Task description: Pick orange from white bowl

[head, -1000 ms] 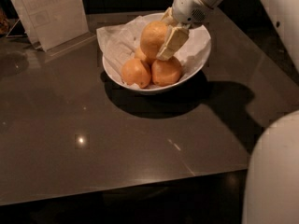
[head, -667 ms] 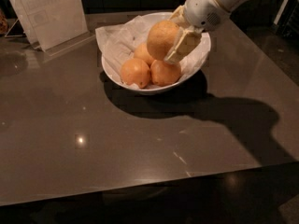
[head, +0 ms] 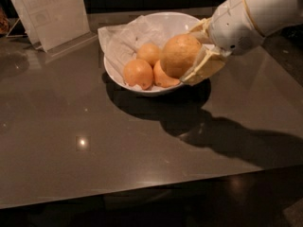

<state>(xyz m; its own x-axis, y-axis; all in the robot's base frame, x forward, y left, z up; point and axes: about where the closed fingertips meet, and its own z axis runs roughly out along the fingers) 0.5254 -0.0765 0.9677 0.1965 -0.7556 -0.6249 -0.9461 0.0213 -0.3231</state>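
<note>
Jaws: closed on the orange [head: 177,55], one finger on its far side and one on its near side. Gripper [head: 188,56]: over the right rim of the white bowl [head: 142,90], its arm reaching in from the right. Change: a second ago the orange was already held, on top of the three smaller fruits [head: 138,73]; it is now shifted toward the bowl's right rim. Smaller fruits: left in the bowl on crumpled paper [head: 118,39]. Status: grasp judged firm; only withdrawal from the bowl remains.
</note>
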